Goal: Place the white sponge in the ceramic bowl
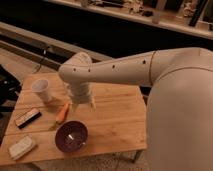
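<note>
The tool (83, 105) over the table (116, 121) hides some wood; the arm (120, 70) is cropped right.

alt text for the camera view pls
A white robot arm's end effector hangs over a wooden table, beside an orange object and behind the empty ceramic bowl. The white sponge lies apart at the table's near corner.

No words, labels or numbers are legible anywhere, not even on the black-and-white bar (27, 118) left of the bowl (71, 136); the gripper (82, 105) hangs just beyond the bowl.
</note>
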